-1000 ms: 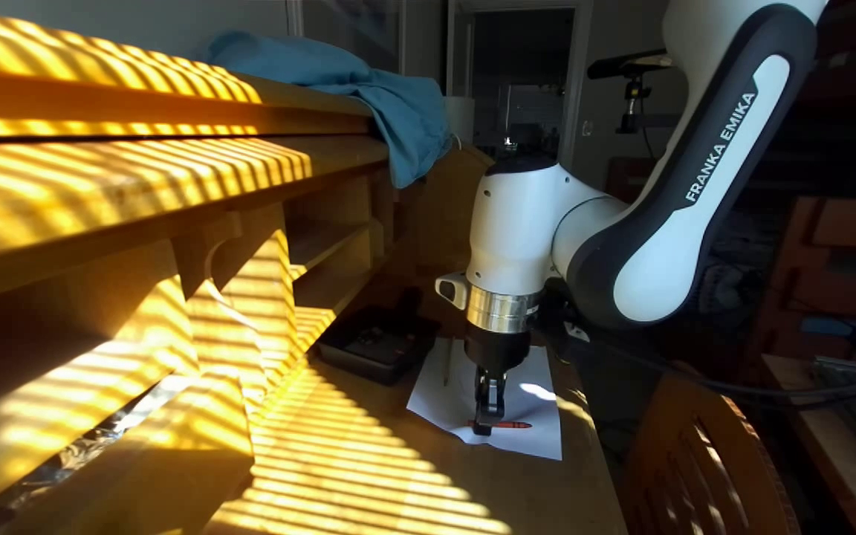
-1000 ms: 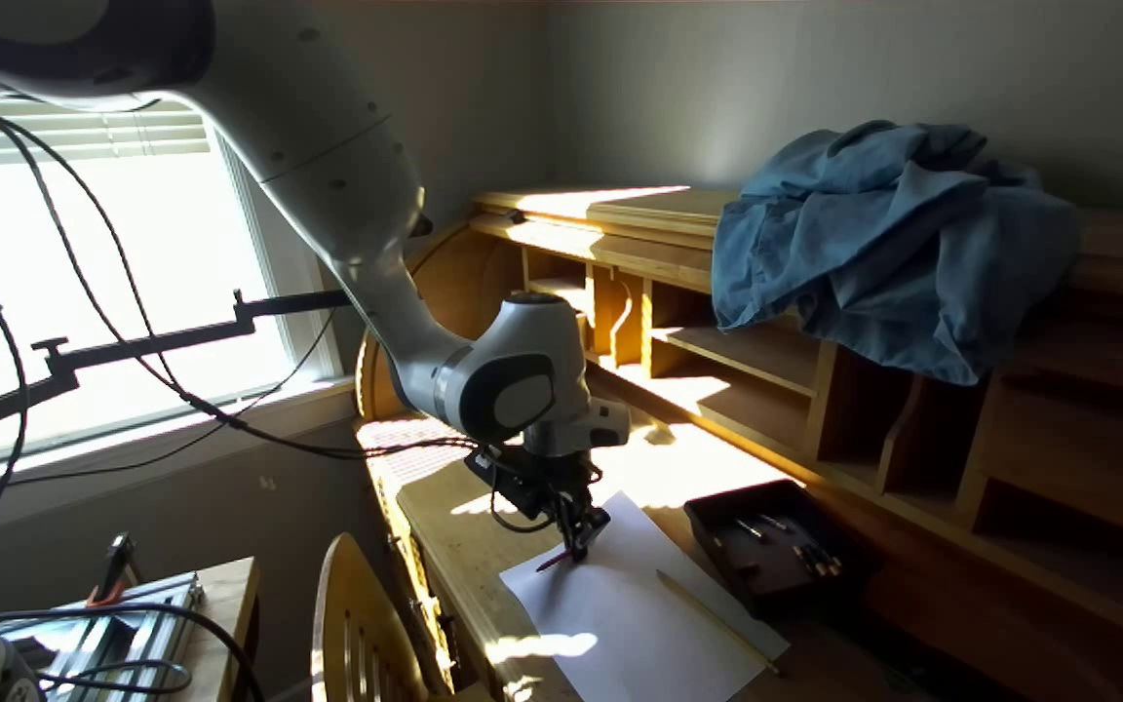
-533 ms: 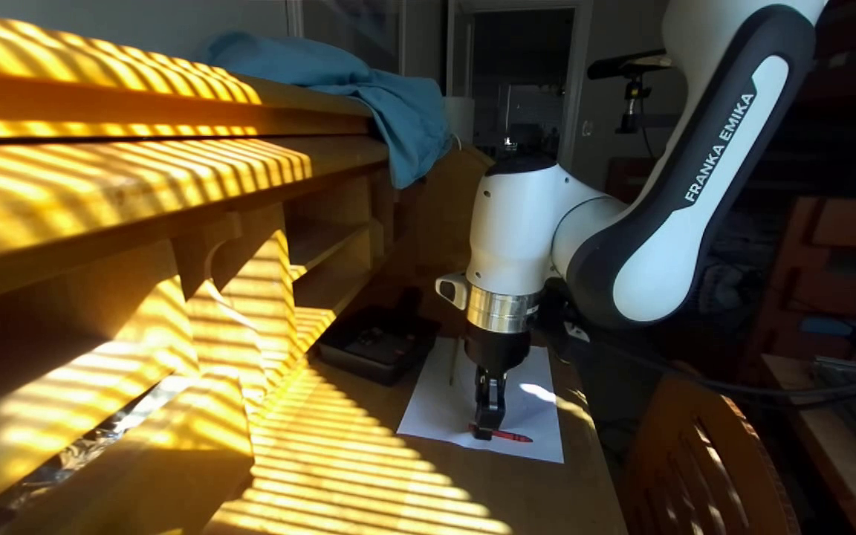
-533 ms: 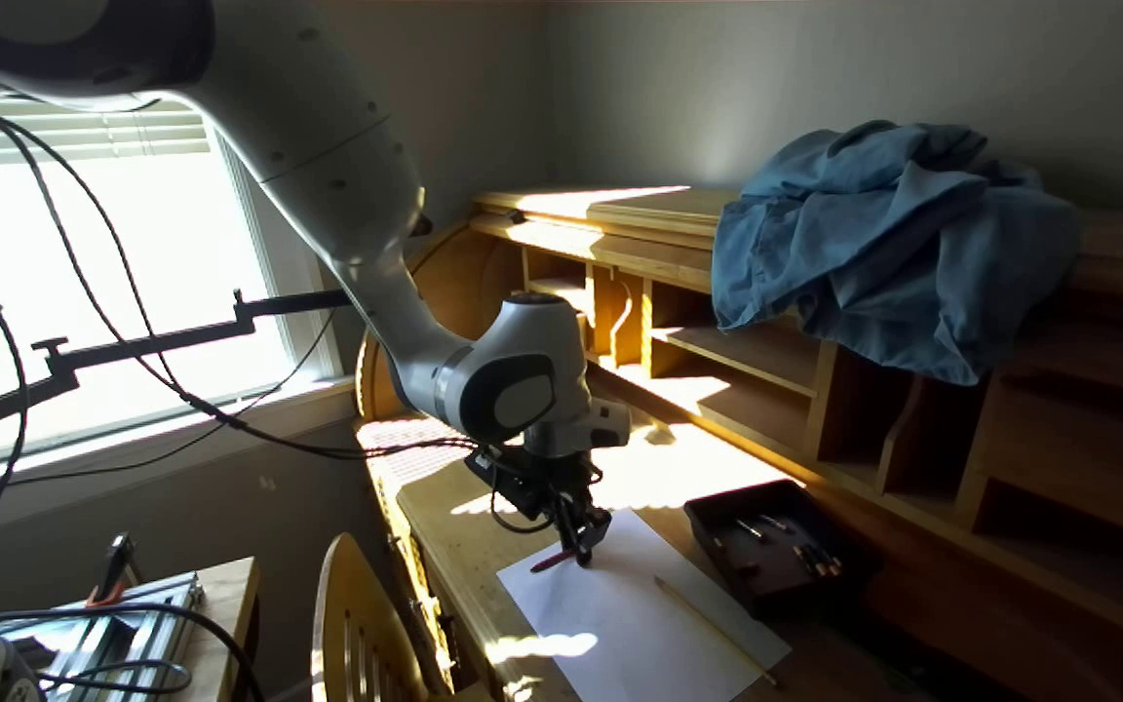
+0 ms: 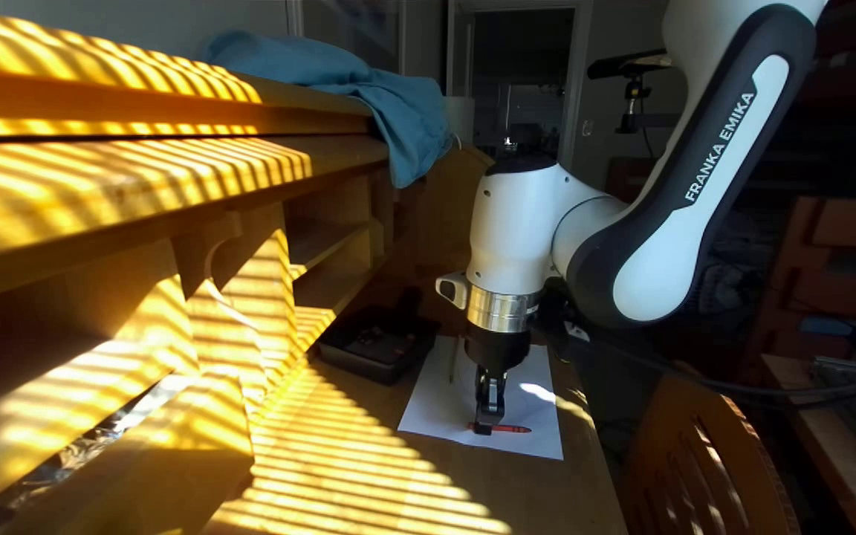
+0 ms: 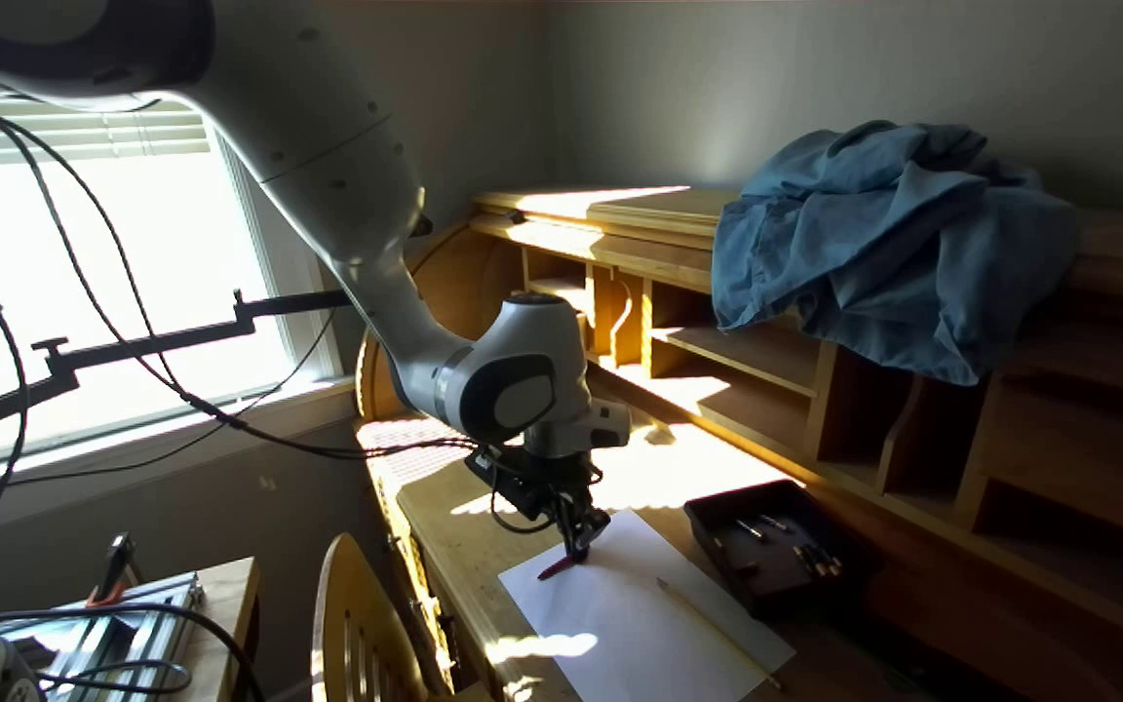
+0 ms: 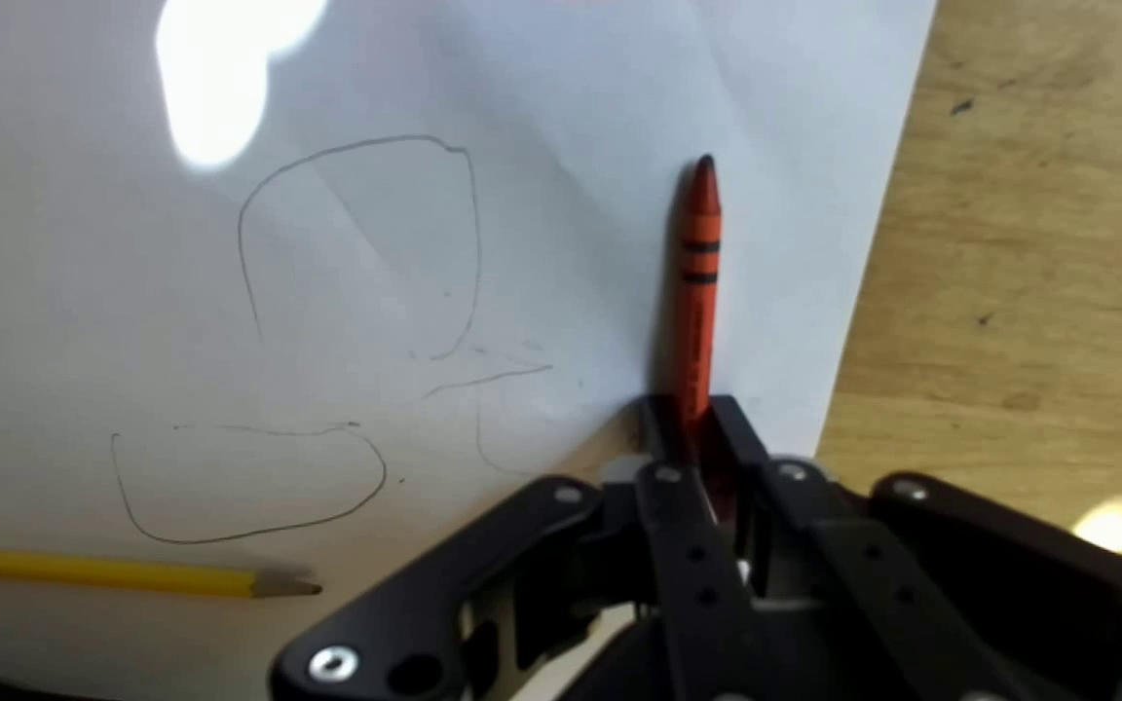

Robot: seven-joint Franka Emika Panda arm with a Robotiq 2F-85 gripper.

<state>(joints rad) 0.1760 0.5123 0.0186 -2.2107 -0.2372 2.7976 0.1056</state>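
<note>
Evidently the step in hand is the grip on the red crayon (image 7: 700, 316). The gripper (image 7: 695, 414) is closed, its fingers pressed to both sides of the crayon near the rear end, and it holds nothing else. The crayon lies nearly level over the sheet of paper (image 7: 571, 107), near one edge, with its dark tip pointing away from the fingers. Whether it touches the paper or hangs just above it cannot be told.

The paper lies on the worktop (image 7: 1009, 292), and a few thin grey lines (image 7: 478, 224) are drawn on it. A yellow pencil (image 7: 103, 571) also lies on the paper, well apart from the crayon. In an exterior view a black tray (image 5: 354, 364) stands beside the paper; what is in it is too small and dark to name.

As a judgement, the grip looks good enough for a move, though a crayon held toward one end could swivel between the fingers. The next move likely calls for a steady squeeze and a straight, slow rise, so that the crayon neither twists nor drags the paper along.
</note>
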